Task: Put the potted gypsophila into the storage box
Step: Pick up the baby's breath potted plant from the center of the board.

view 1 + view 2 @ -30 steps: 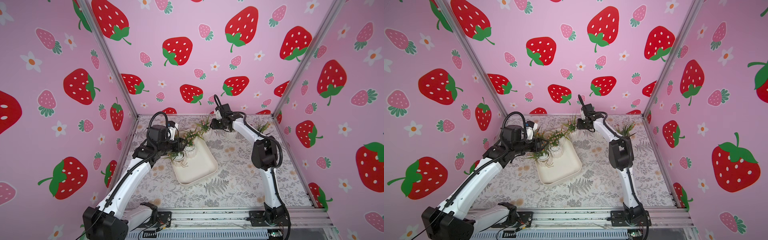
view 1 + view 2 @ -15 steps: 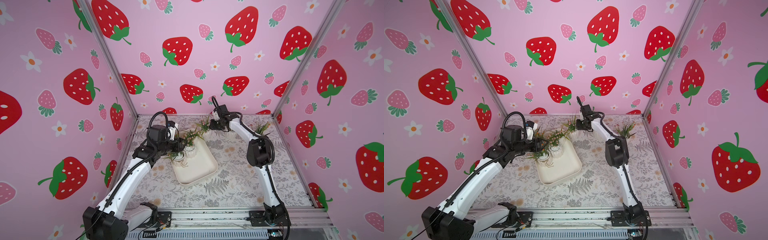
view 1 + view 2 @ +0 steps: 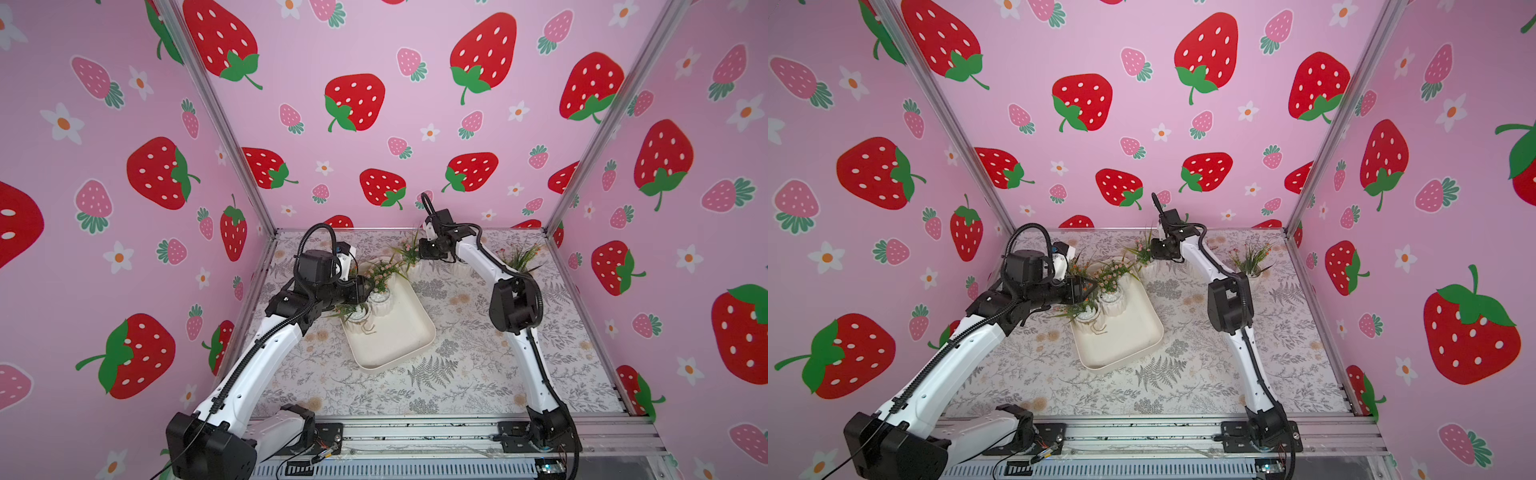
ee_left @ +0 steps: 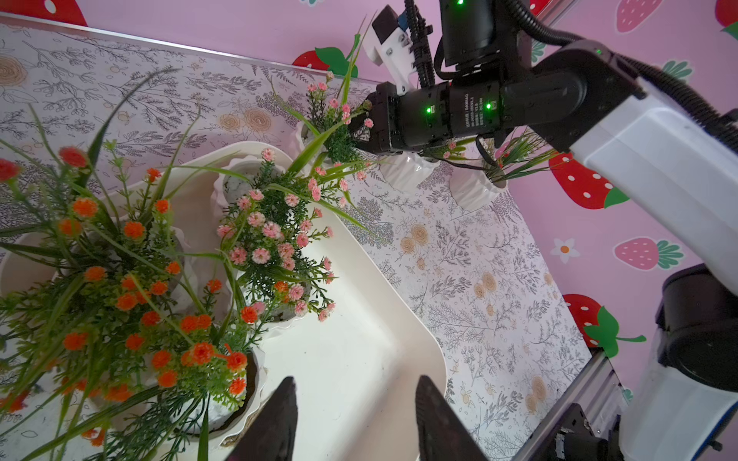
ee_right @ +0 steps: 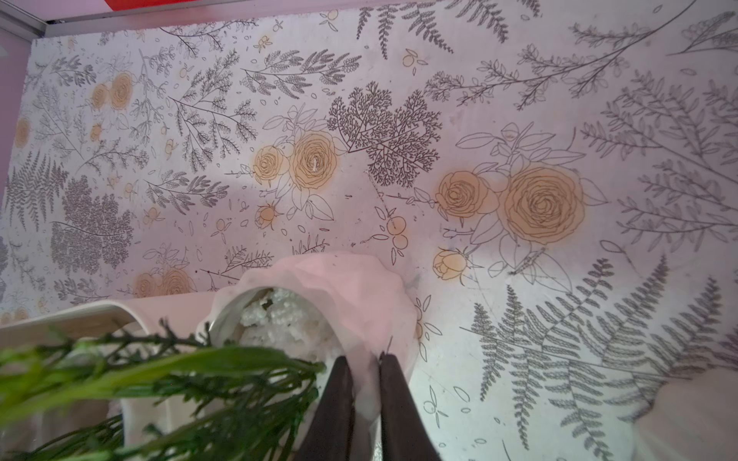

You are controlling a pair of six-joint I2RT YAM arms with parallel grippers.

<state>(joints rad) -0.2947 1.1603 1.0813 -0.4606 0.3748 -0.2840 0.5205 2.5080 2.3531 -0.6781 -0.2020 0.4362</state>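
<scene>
The storage box (image 3: pixel 399 336) (image 3: pixel 1125 336) is a cream tray lying mid-table. A potted gypsophila (image 4: pixel 331 115) with pink blooms and a white ribbed pot (image 5: pixel 351 287) stands on the mat just beyond the tray's far corner. My right gripper (image 5: pixel 365 375) (image 3: pixel 424 251) is shut on that pot's rim wall, one finger inside and one outside. My left gripper (image 4: pixel 355 389) (image 3: pixel 1090 286) hangs open over the tray's bare floor (image 4: pixel 351 339), holding nothing. Beside it in the tray stand a pink-flowered pot (image 3: pixel 380 299) and an orange-flowered pot (image 4: pixel 131 287).
A grassy plant in a white pot (image 3: pixel 519 257) (image 3: pixel 1252 259) stands at the far right, and another white pot (image 4: pixel 407 171) sits under my right arm. Pink strawberry walls close in the left, back and right. A metal rail (image 3: pixel 415 432) runs along the front edge.
My right gripper has closed onto the pot's rim after reaching a little further left toward the plant. The left arm and the pots in the tray have stayed put.
</scene>
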